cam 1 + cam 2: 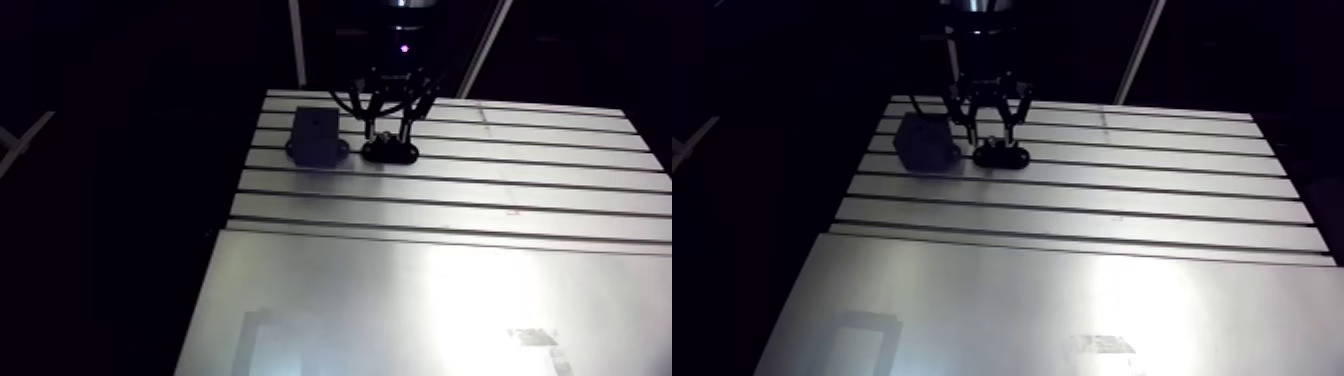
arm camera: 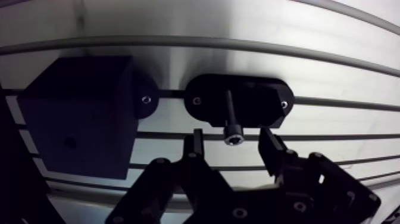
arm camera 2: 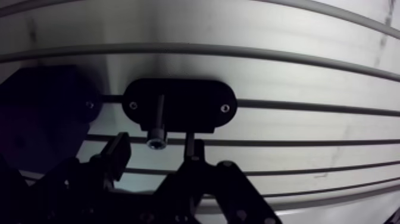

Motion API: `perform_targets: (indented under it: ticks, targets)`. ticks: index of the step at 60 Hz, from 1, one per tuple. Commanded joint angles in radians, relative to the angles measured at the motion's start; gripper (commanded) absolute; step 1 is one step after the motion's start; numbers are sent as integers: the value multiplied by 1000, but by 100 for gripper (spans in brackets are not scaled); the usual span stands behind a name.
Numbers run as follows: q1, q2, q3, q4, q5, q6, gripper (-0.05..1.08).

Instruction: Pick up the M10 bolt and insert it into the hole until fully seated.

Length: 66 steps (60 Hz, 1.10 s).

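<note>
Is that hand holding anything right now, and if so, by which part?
Nothing yet. The hand is open, its fingers either side of the bolt head, not touching it.

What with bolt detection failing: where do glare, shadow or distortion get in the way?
Arm view: glare whitens the near table, and the holder and block read as dark silhouettes. Wrist view: the slots look bowed; the black bolt stands out mainly by its glinting head.

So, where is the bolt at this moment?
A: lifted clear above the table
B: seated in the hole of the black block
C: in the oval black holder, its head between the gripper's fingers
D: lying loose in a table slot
C: in the wrist view the bolt rises from the oval holder, its head between the fingers of the gripper, which stand apart from it.
</note>
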Motion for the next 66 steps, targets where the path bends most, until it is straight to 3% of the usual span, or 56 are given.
perform_targets:
  ticks: [1,66]
  targets:
    - [0,3,-2,0,2,0,44]
    - [-5,1,-4,-19,7,-3,56]
